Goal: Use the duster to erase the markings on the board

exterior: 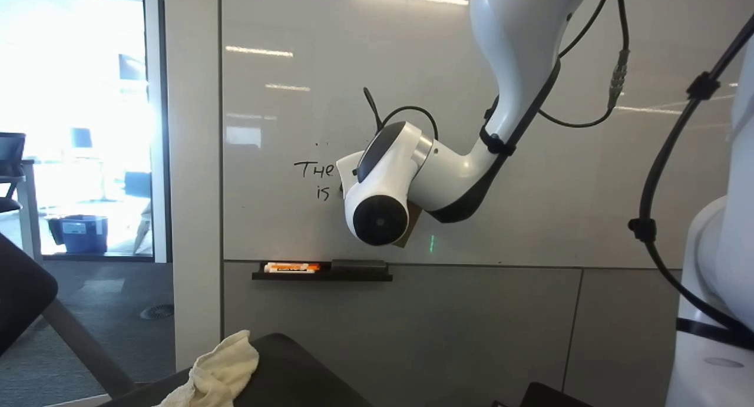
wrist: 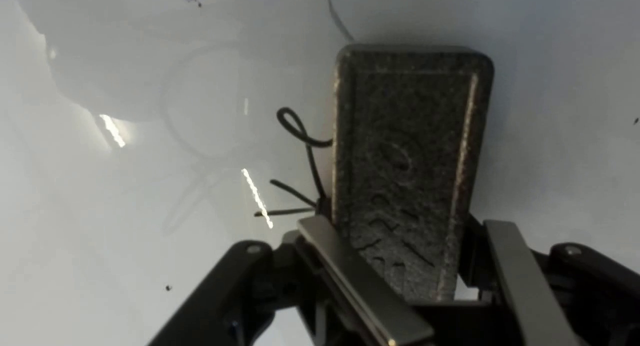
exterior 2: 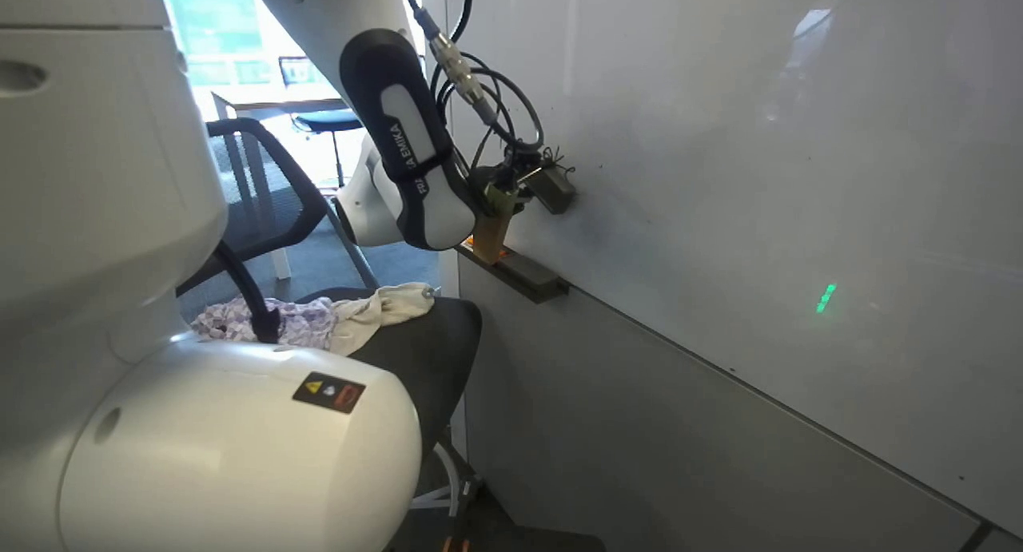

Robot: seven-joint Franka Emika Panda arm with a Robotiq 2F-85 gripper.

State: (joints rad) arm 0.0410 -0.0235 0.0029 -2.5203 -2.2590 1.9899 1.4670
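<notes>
In an exterior view, bright light is let in by a window (exterior: pixel 88 101) between nine and ten o'clock. A blue bin (exterior: pixel 85 235) is seen behind it at nine, dark floor (exterior: pixel 115 321) at eight, a black chair (exterior: pixel 294 374) at seven, a grey wall (exterior: pixel 471 324) at five. A table (exterior 2: pixel 268 99) is seen at ten in an exterior view.

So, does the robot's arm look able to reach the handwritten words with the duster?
Probably yes: the gripper holds the duster close to the board, and I see no obstacle between it and the markings.
</notes>
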